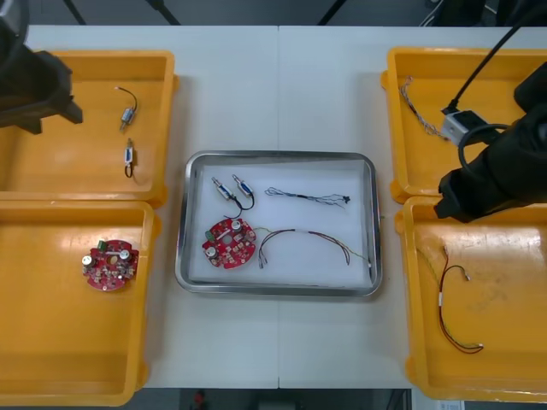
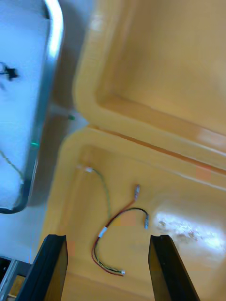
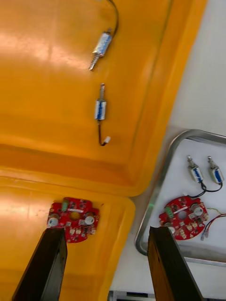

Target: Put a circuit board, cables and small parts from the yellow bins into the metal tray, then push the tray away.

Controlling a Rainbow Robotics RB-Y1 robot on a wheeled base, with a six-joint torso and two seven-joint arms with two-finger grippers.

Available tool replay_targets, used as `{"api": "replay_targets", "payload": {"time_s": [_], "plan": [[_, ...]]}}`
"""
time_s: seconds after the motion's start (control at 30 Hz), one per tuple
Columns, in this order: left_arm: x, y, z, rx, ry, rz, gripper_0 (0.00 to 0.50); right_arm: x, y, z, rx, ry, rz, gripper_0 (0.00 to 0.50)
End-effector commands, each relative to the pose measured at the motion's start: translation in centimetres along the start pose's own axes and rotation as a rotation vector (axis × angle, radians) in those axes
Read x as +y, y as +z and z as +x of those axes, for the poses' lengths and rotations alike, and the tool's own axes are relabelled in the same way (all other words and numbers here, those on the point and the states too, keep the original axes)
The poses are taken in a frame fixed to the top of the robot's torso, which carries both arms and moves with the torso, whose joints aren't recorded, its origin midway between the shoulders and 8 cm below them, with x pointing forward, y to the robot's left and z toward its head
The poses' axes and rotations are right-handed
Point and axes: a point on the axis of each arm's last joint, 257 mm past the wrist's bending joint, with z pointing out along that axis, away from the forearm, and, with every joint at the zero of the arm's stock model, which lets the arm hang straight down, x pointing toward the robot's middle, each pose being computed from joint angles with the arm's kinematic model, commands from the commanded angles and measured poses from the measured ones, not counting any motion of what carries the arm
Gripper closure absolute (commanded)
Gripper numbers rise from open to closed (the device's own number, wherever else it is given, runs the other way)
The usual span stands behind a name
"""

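Between the bins (image 1: 85, 171), your tray (image 1: 369, 213) lies with its long axis running left to right. It holds a board (image 1: 229, 243) at its near-left corner and two parts (image 1: 232, 188) side by side just beyond it, each slanting from far-left to near-right. A thin black cable (image 1: 308, 198) stretches left to right, and a red and yellow cable (image 1: 303, 237) arches from the board toward the near-right corner. Your right gripper (image 2: 109, 237) hangs over the near-right bin (image 1: 513, 367), fingers spread wide and nothing between them. Under it a second cable (image 2: 102, 232) lies curled, its length running roughly near to far. Your left gripper (image 3: 107, 230) is likewise released and empty over the left bins. A spare board (image 3: 73, 219) sits in the near-left bin (image 1: 51, 342), and two more parts (image 1: 128, 156) lie nearly end to end, near to far, in the far one. Your right arm (image 1: 504, 171) hides part of the far-right bin (image 1: 427, 171) and one end of the twisted cable (image 1: 423, 120). Your left arm (image 1: 30, 81) covers the far-left corner, and both wrist views cut the tray off.
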Motion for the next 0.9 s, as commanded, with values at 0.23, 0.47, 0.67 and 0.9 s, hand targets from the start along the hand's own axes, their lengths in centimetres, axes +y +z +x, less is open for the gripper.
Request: {"api": "replay_targets", "payload": {"time_s": [0.23,0.47,0.67,0.9], "plan": [[9.2,-1.9,3.2,0.02,0.051,-0.087,0.0,7.2,-0.2,-1.2,-0.005,-0.323,-0.028,0.0],[11.3,0.5,7.3,0.04,0.079,-0.117,0.0,12.3,0.6,-1.2,0.01,-0.484,-0.069,0.0],[11.9,2.7,9.2,0.048,0.082,-0.092,0.0,16.9,1.9,-1.4,-0.019,-0.688,-0.094,0.0],[12.8,3.4,9.3,0.034,0.106,-0.106,0.0,22.2,4.2,-1.0,-0.051,-0.914,-0.128,0.0]]}}
